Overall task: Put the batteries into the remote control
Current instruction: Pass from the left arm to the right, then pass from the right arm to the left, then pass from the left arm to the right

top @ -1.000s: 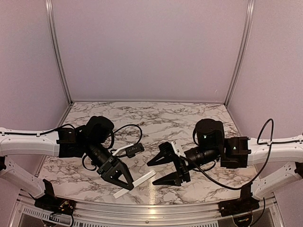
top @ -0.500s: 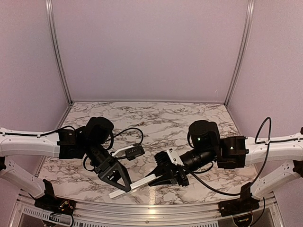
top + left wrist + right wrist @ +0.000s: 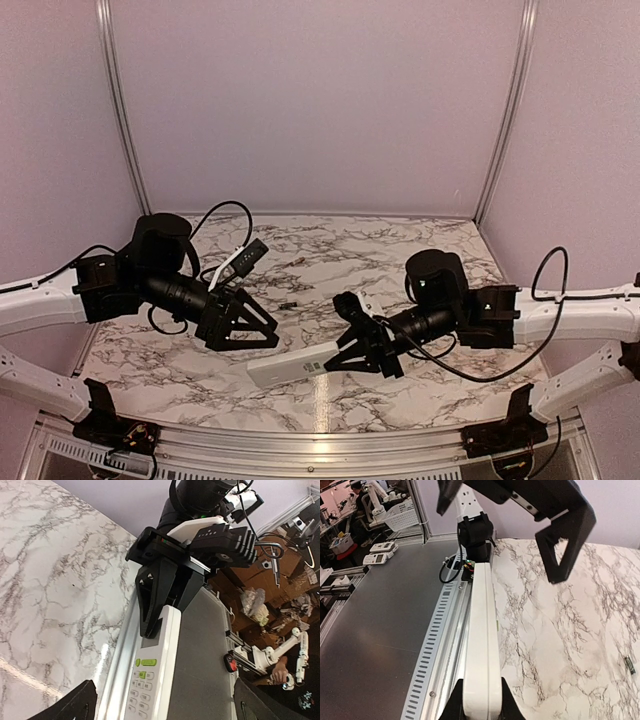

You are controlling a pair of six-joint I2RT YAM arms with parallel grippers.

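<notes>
Clearly, the black two-finger right gripper (image 3: 347,355) is clamped on one end of the flat white rectangular remote control (image 3: 290,367), holding it out over the near edge of the white marble-patterned table (image 3: 400,250). The black left gripper (image 3: 272,333) hangs near it, jaws apart, gripping nothing. One tiny dark stick-like battery (image 3: 630,665) lies on the table, well apart from the remote control.

Top camera overlooks the whole table (image 3: 330,250) from behind. Wrist cameras face each other closely, sharing the remote control (image 3: 159,645)
</notes>
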